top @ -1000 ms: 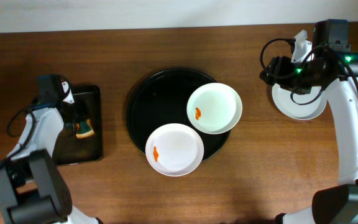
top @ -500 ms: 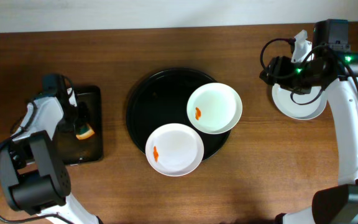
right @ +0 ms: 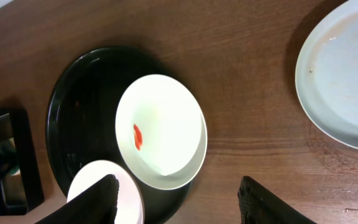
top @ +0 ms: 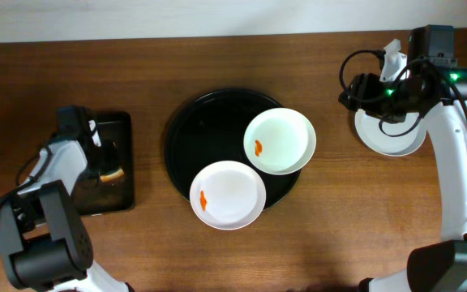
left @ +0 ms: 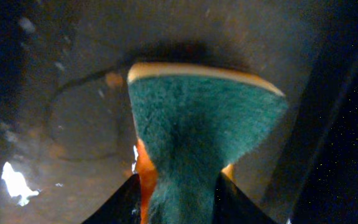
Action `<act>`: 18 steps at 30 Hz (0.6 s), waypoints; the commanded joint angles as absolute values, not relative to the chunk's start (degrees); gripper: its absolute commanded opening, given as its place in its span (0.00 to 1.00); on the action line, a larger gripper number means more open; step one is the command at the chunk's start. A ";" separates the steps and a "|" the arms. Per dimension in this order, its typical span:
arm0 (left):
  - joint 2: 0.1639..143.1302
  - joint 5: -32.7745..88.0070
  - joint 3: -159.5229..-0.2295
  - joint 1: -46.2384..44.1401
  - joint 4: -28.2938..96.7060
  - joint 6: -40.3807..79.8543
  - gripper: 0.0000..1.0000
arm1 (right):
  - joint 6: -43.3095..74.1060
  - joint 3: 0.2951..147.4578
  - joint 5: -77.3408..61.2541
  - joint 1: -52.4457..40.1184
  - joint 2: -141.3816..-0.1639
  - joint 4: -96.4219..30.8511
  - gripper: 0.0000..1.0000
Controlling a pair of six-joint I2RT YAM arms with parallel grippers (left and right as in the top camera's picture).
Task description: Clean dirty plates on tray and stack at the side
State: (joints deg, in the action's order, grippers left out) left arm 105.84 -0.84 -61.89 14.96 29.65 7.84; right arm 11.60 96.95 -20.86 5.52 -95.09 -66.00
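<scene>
Now the left claw (left: 180, 194) pinches the sponge (left: 197, 124) at the small tray (top: 125, 130); lift it clear, grip firm, and carry it right to the smeared plates (top: 280, 141) on the round tray (top: 191, 130).

Looks like robot lab / test bench, not lived-in kitchen. My left arm (top: 55, 166) + right arm (top: 464, 162) sit at plain wood-grain table (top: 323, 243). Loose cables (top: 349, 65), green LED (top: 454, 77) on right arm. Dishes look staged: round black tray (top: 193, 122) w/ white plates (top: 233, 191), small rect. tray (top: 118, 195), sponge (left: 197, 143). Pale strip (top: 177, 16) at far edge, prob. wall.
</scene>
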 commanded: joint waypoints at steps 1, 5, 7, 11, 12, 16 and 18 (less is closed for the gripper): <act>105.21 -1.34 -57.65 15.03 26.11 7.62 0.20 | 11.16 97.41 -20.34 5.21 -95.18 -66.13 0.63; 105.14 -1.30 -58.24 15.07 25.23 7.60 0.00 | 11.16 97.41 -20.34 5.21 -95.18 -66.08 0.63; 104.81 -1.48 -60.01 15.07 27.29 7.11 0.00 | 11.16 97.41 -20.36 5.21 -95.18 -66.08 0.63; 103.44 -1.58 -65.28 15.07 33.21 6.11 0.25 | 11.16 97.41 -20.36 5.21 -95.18 -66.08 0.63; 103.04 -2.07 -66.74 15.07 34.98 6.11 0.38 | 11.16 97.41 -20.34 5.21 -95.18 -66.11 0.63; 102.83 -6.09 -67.70 15.07 36.71 6.11 0.59 | 11.16 97.41 -20.34 5.21 -95.18 -66.11 0.63; 103.77 -6.04 -67.33 15.07 36.23 6.13 0.58 | 11.16 97.41 -20.36 5.21 -95.18 -66.06 0.63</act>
